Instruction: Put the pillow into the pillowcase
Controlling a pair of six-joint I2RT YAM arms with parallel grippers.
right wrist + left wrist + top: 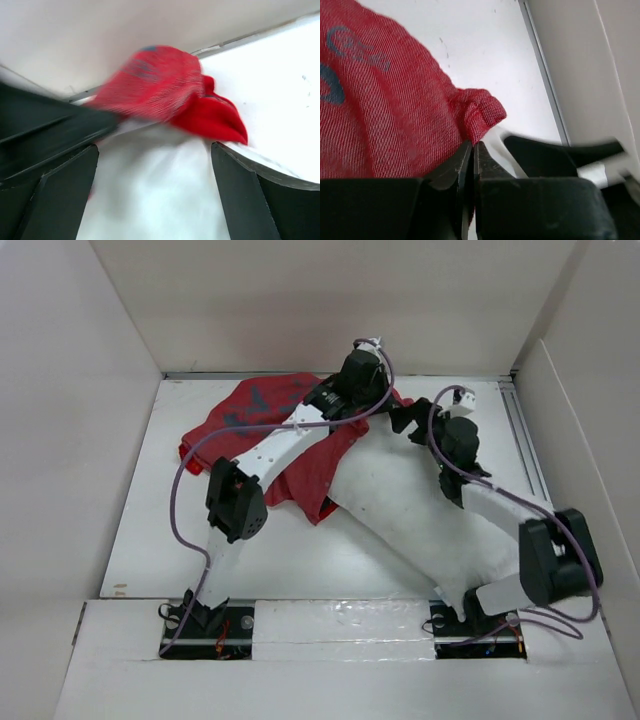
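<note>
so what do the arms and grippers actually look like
The left arm and right arm have white links and bulky black joint housings, each trailed by a thin purple cable. The left gripper and right gripper are black with two wedge-shaped fingers.

My left arm (pixel 285 445) crosses the red fabric pillowcase (pixel 250 405), hiding its middle; my left wrist view cuts it off at the left edge. My right arm (pixel 500 505) covers the near end of the plump white oblong pillow (pixel 400 510). My right wrist view is smeared.

The pillowcase (pixel 255 415) was dull red with grey-blue marks, the pillow (pixel 410 510) beside it was plain white, the table (pixel 290 560) under the pillowcase was white.
</note>
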